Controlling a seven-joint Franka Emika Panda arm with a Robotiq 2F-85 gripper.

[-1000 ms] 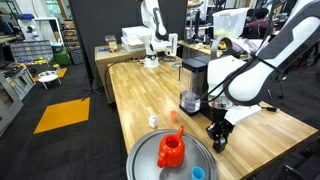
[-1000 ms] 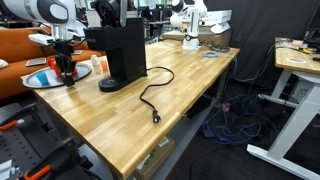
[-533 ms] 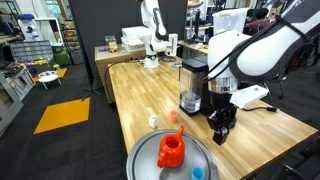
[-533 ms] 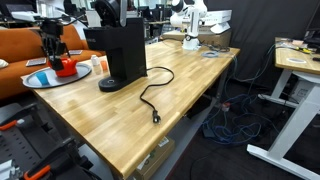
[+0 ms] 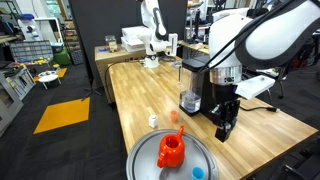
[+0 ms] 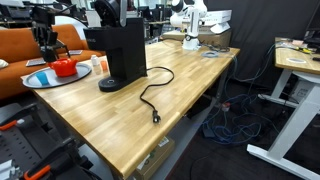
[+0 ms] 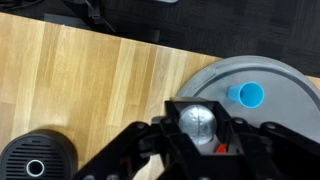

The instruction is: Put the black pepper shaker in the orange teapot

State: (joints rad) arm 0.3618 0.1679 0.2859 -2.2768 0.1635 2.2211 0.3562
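My gripper [image 5: 225, 127] is shut on the black pepper shaker [image 7: 198, 124]. In the wrist view the shaker's pale metallic top shows between the fingers. The gripper hangs above the wooden table, beside the grey round tray [image 5: 143, 148]. It also shows in an exterior view [image 6: 45, 42], raised above the tray. The orange teapot [image 5: 171, 150] stands on the tray, apart from the gripper, and shows in an exterior view [image 6: 64, 68]. In the wrist view only a red sliver [image 7: 220, 148] shows under the fingers.
A black coffee maker [image 5: 192, 85] stands close behind the gripper and shows in an exterior view [image 6: 125, 50]. Its cable [image 6: 150, 97] trails over the table. A clear-and-white shaker [image 5: 153, 121] and a tiny orange piece [image 5: 172, 115] lie near the tray, and a small blue object [image 7: 246, 94] stands on it.
The gripper has lifted with the shaker and moved sideways near the tray. The arm has swung higher. The teapot has not moved.
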